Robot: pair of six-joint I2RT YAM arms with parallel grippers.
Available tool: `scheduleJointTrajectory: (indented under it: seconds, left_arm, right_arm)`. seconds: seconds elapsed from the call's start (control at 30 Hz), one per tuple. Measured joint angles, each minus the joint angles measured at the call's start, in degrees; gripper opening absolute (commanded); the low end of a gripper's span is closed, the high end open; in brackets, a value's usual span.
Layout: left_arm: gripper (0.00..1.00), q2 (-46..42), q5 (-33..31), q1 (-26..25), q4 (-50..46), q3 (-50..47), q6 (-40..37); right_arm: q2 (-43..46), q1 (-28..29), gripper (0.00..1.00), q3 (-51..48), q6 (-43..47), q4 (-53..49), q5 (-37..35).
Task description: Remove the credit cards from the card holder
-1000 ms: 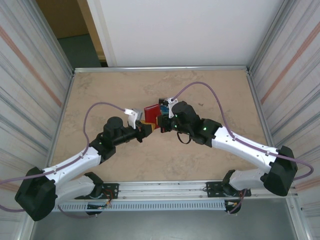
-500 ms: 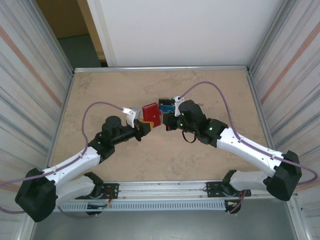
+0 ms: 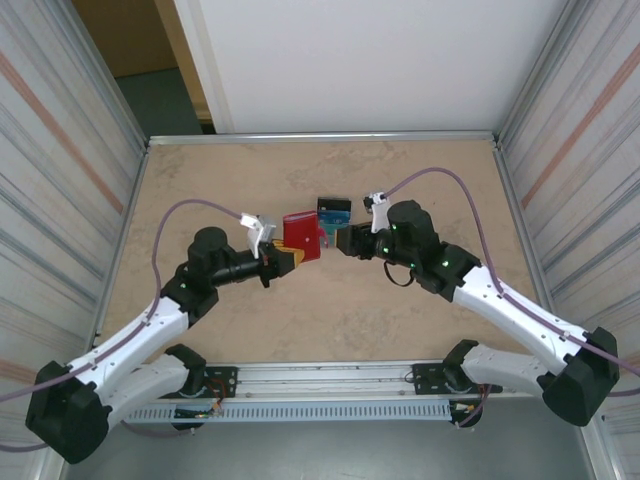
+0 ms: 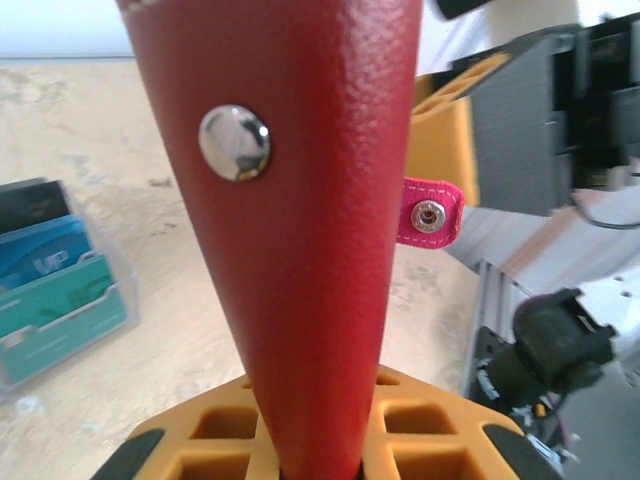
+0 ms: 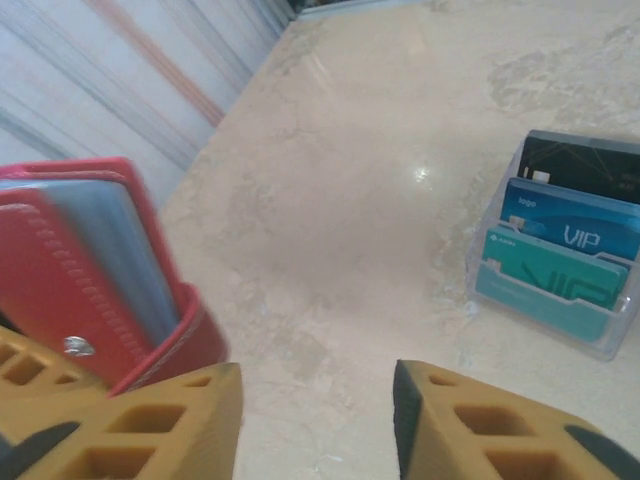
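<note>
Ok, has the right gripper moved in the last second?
Yes. The right gripper has pulled back rightward, toward the table's right rail, off the card holder that the left gripper holds; its jaws stand open.

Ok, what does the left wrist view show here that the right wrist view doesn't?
Left wrist: the card holder's red outer face with its metal snap stud and pink snap tab, clamped in the left hand. Right wrist: the holder's pale bluish inner sleeves, and the right hand open and empty. Both: the card holder, and the credit cards sitting in a clear tiered sleeve on the table.
</note>
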State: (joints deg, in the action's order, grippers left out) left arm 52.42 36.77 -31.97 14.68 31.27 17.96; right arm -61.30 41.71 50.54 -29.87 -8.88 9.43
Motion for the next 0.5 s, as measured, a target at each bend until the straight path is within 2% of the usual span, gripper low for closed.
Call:
scheduleJointTrajectory:
  seconds: [0.17, 0.3, 0.5]
  left_arm:
    - [0.00, -0.4, 2.3, 0.2, -2.4, 2.8, -0.8]
    - [0.00, 0.2, 2.8, 0.6, -3.8, 3.3, -1.3]
    - [0.00, 2.8, 4.2, 1.7, -4.4, 3.4, -1.5]
  right_arm:
    - [1.0, -2.1, 0.81, -3.6, 1.0, 5.4, 10.3]
    - [3.0, -1.3, 0.97, -4.9, 2.2, 7.5, 15.0]
    - [8.3, 4.4, 0.99, -4.9, 6.8, 8.7, 15.1]
